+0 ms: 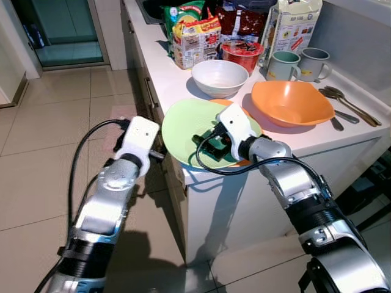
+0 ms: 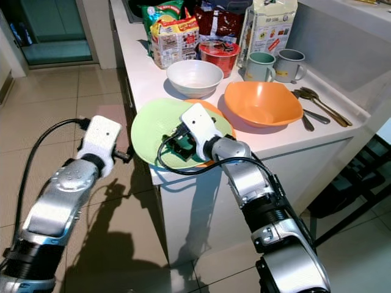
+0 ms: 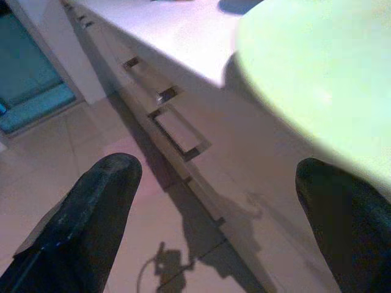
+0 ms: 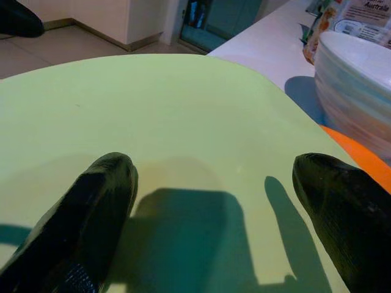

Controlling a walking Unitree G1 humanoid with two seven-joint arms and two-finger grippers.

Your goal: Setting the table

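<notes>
A light green plate (image 1: 189, 125) lies at the counter's front left corner, its rim jutting past the edge. It rests on an orange plate (image 4: 360, 155) that peeks out beside it. My right gripper (image 4: 214, 201) hovers just over the green plate, fingers (image 4: 98, 201) spread wide and open, holding nothing. My left gripper (image 3: 214, 201) is off the counter, left of the plate's overhanging rim and at about its height. It is open and empty too. An orange bowl (image 1: 292, 102) and a white bowl (image 1: 219, 77) stand behind the plates.
Two grey-green mugs (image 1: 282, 65), spoons (image 1: 348, 105), a red noodle cup (image 1: 242, 55), snack packs (image 1: 195, 39) and a carton (image 1: 293, 24) crowd the back of the white counter (image 1: 171, 73). Drawer handles (image 3: 177, 128) line its side. Tiled floor lies to the left.
</notes>
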